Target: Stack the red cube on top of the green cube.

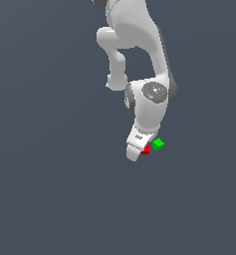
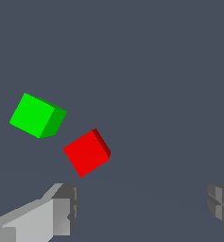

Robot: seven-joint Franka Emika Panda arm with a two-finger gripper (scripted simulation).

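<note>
Fingers (image 2: 56,212) of the white end effector (image 2: 142,208) stand wide apart, gripping nothing. Small bright-red cube (image 2: 87,152) lies on the dark grey surface (image 2: 170,85), just beside the small bright-green cube (image 2: 37,116), not touching.

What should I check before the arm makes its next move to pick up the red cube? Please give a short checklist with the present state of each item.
1. Fingers spread wide enough for the cube: ok, a wide gap shows in the wrist view.
2. Fingers hold nothing: ok.
3. Red cube centred between the fingers: not ok, it lies close to one finger, off the middle of the gap.
4. Red cube apart from the green cube: ok, a gap shows between them.
5. Top of the green cube free: ok.
6. Height of the gripper above the red cube: cannot tell; in the exterior view it partly hides the cube.
</note>
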